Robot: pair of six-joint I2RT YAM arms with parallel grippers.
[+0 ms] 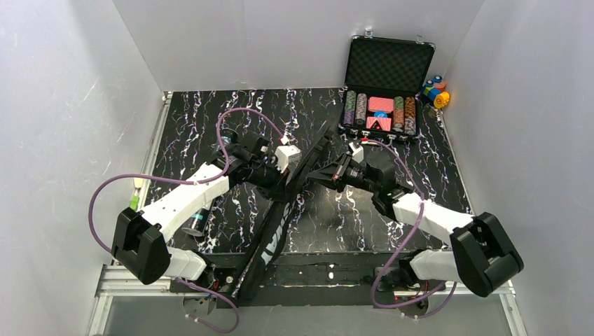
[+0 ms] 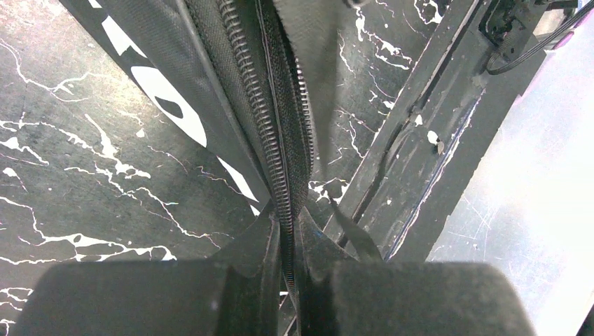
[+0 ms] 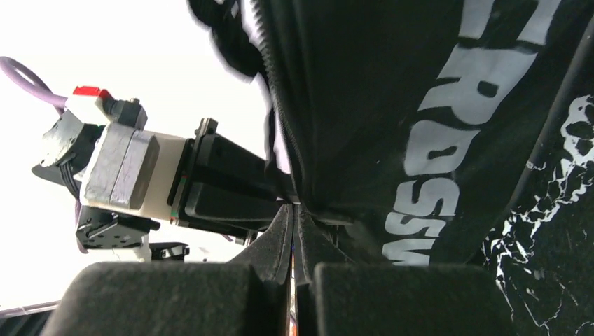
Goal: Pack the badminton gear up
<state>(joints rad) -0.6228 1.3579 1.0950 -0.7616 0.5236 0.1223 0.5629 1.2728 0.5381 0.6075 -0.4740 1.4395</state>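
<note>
CROSSWAY bag [image 1: 279,227] lies diagonally from the near edge toward table centre. Left gripper [image 2: 287,225] is clenched on the bag's zipper [image 2: 270,126]; right gripper [image 3: 294,210] is pinched tight on bag fabric from the opposite side. Tube [image 1: 199,219] lies near the left edge. Poker chip case [image 1: 382,91] stands open at the far right corner.

Black bag [image 1: 277,232] lies diagonally, zip uppermost; tube [image 1: 198,220] beside it.
</note>
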